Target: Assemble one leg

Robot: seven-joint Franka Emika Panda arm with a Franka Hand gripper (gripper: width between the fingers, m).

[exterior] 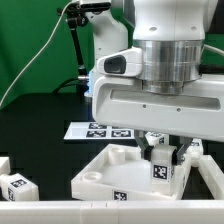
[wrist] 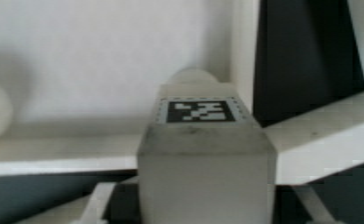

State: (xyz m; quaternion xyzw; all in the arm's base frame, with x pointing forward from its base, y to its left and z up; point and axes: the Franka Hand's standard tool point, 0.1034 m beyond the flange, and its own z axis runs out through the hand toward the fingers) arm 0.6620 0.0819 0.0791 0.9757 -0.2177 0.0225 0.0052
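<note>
My jaws grip the leg (exterior: 160,167) over the white panel (exterior: 105,170); the wrist view shows a tag on its side.

The leg (exterior: 160,165) is a short, chunky white post with a black-and-white square tag on the face turned toward the exterior camera. It stands upright, its lower end in the near corner of the white panel (exterior: 105,168) on the exterior view's right. In the wrist view the leg (wrist: 205,150) is seen end-on, a tag on its side face. Two more legs (exterior: 17,186) lie at the table's near edge on the exterior view's left.
</note>
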